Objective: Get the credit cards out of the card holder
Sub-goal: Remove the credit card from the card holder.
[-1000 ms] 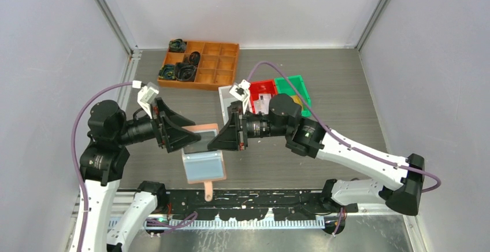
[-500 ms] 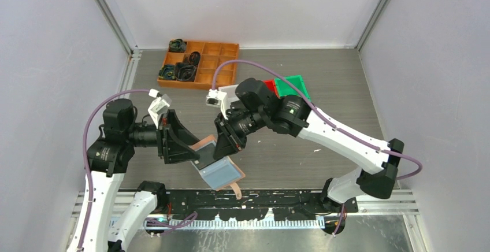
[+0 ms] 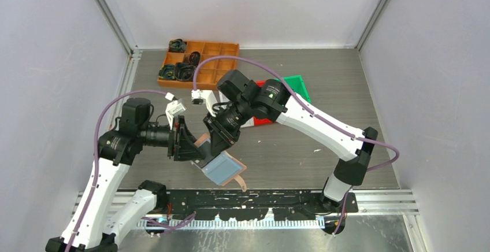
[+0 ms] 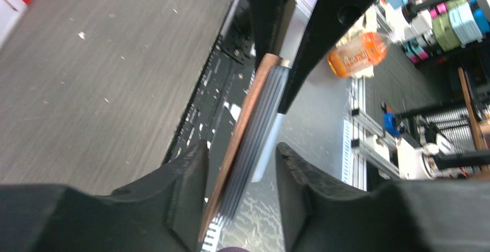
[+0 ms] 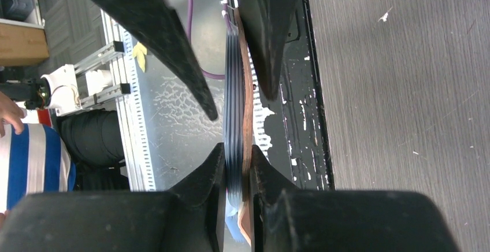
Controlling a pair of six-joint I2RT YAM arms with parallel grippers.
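Top cam: we look down from high behind the near edge, far off, whole desk [image 3: 358, 90] in frame. Left wrist cam: v. close, we sight along left jaws, outward past the desk edge. Right wrist cam: equally close, along right jaws. All 3 share the card holder [image 3: 222, 170], edge-on in both wrist views.

Card holder [image 3: 222, 168]: salmon-pink cover, bluish sleeves
Table [image 3: 346, 90]: grey wood-grain
Compartment tray [image 3: 222, 62]: orange
Bin nearer tray [image 3: 261, 122]: red
Bin beyond it [image 3: 294, 84]: green
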